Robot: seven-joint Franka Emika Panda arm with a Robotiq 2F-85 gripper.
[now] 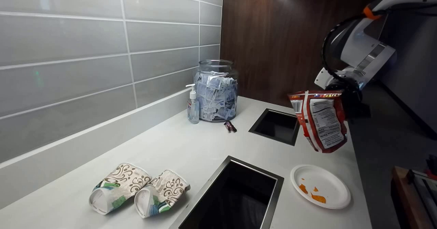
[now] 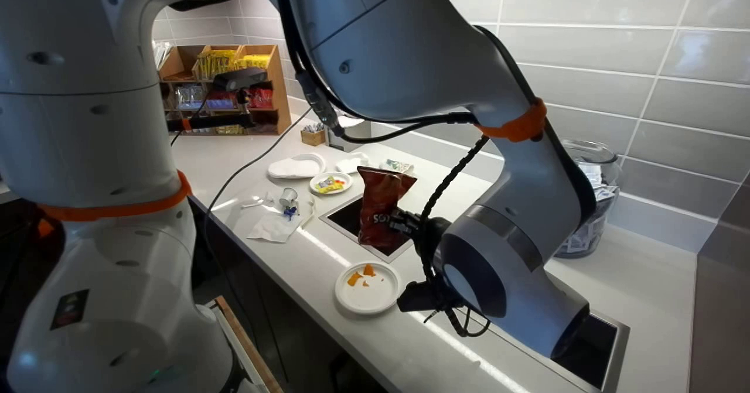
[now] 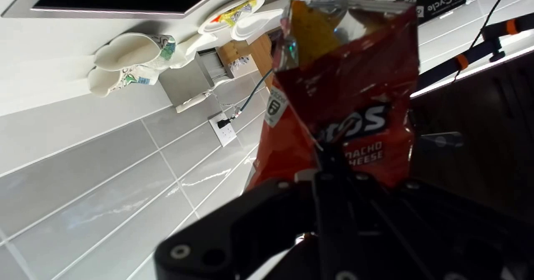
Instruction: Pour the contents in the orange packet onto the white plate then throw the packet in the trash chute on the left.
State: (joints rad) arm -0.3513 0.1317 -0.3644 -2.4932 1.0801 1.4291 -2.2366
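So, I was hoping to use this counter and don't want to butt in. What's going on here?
A robot arm is handling a packet, clamped in its gripper and held up off the counter, near the plate. It seems to hang open end down, as for pouring. A few orange chips lie on the plate; I can't tell how much is left inside. The packet is not in the left chute yet.

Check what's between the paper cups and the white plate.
A metal-framed trash chute lies between the paper cups and the white plate, in an exterior view.
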